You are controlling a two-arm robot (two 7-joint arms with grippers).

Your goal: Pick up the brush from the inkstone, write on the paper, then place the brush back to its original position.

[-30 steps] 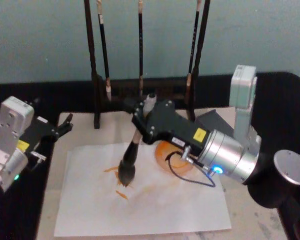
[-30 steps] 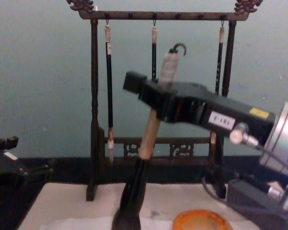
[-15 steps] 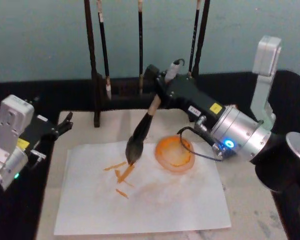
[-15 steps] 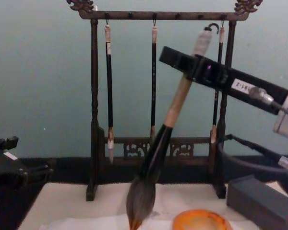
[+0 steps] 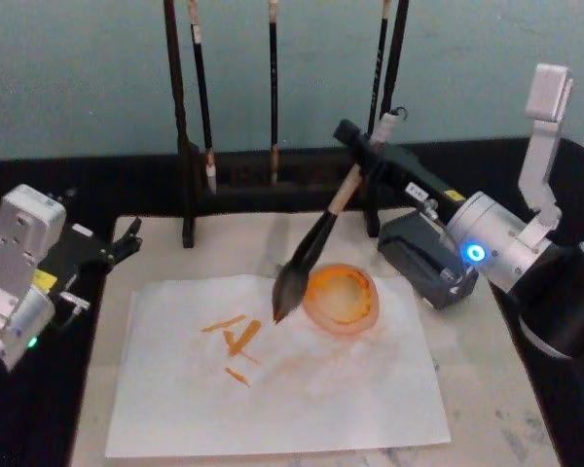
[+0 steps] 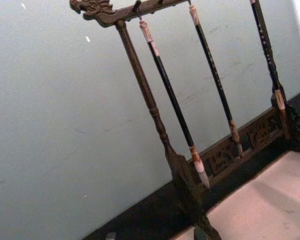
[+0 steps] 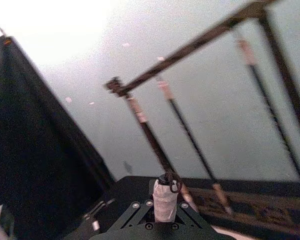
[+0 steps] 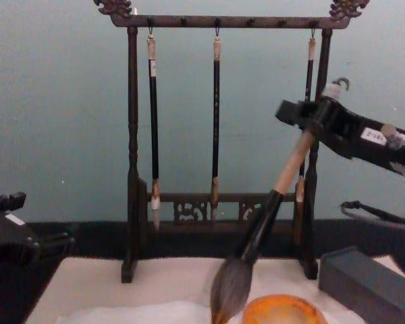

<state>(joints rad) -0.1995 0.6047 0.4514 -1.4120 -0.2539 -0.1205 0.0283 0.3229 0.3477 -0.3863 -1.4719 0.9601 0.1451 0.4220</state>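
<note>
My right gripper [image 5: 370, 148] is shut on the pale handle of the brush [image 5: 316, 251], just below its loop [image 7: 169, 181]. The brush slants down to the left. Its orange-tipped tuft [image 8: 228, 291] hangs over the white paper [image 5: 273, 389], at the left rim of a round orange ink dish [image 5: 343, 297]. A dark grey block [image 5: 423, 258] sits right of the dish; which of the two is the inkstone I cannot tell. Orange strokes [image 5: 236, 336] mark the paper. My left gripper [image 5: 128, 241] rests open at the mat's far left corner, holding nothing.
A dark wooden brush rack [image 8: 216, 21] stands at the back with three thin black brushes [image 8: 152, 128] hanging from it. My right gripper [image 8: 317, 111] is close in front of the rack's right post [image 8: 316, 169]. The beige mat [image 5: 487, 389] lies on a black table.
My right gripper has swung right and toward the rack, carrying the brush away from the orange strokes. The tuft has gone from the paper's middle to the dish's left rim. The left arm is still.
</note>
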